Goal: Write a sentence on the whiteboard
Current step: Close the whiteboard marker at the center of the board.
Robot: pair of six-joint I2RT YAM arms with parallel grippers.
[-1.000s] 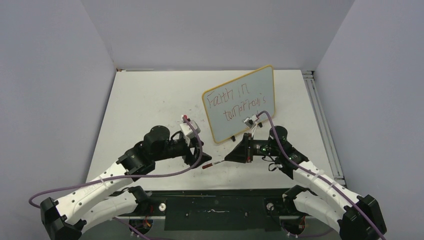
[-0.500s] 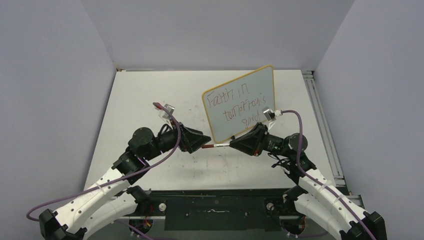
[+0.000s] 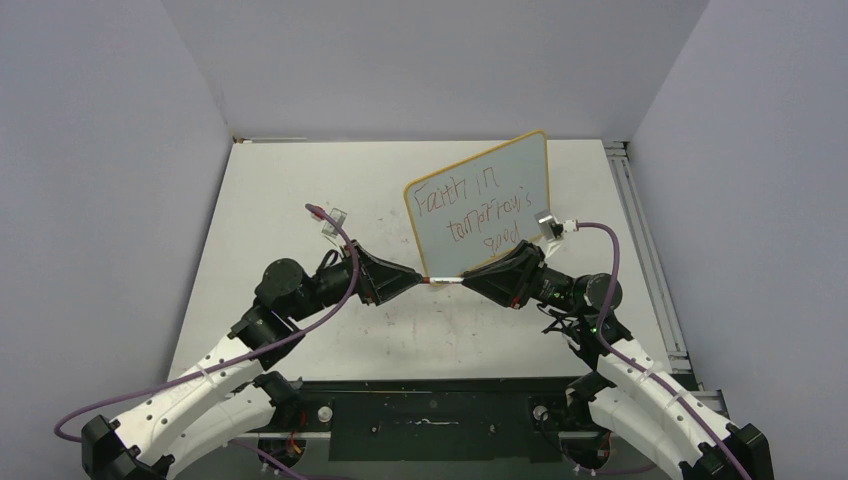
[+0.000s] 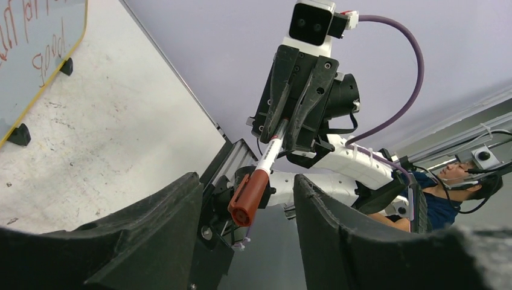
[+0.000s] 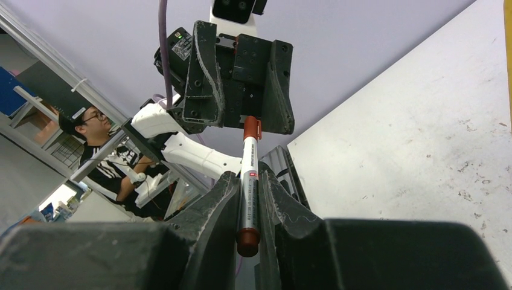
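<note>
The whiteboard (image 3: 480, 205) stands tilted at the table's back right, and the sentence (image 3: 478, 212) reads "Faith in tomorrow's good" in reddish-brown letters. My right gripper (image 3: 474, 283) is shut on a white marker (image 3: 446, 282) and holds it level above the table, just in front of the board. In the right wrist view the marker (image 5: 249, 193) sits clamped between my right gripper's (image 5: 249, 175) fingers. My left gripper (image 3: 408, 281) faces it, open. Its fingers (image 4: 181, 199) stand on either side of the marker's reddish-brown cap (image 4: 247, 196) with gaps on both sides.
The whiteboard's corner and two black feet (image 4: 20, 134) show at the left of the left wrist view. The table (image 3: 300, 200) is white and scuffed, with a metal rail (image 3: 640, 230) along its right edge. Purple cables (image 3: 340, 300) loop from both wrists.
My right gripper has raised the marker higher above the table. My left gripper has come up until its open fingers are around the cap end.
</note>
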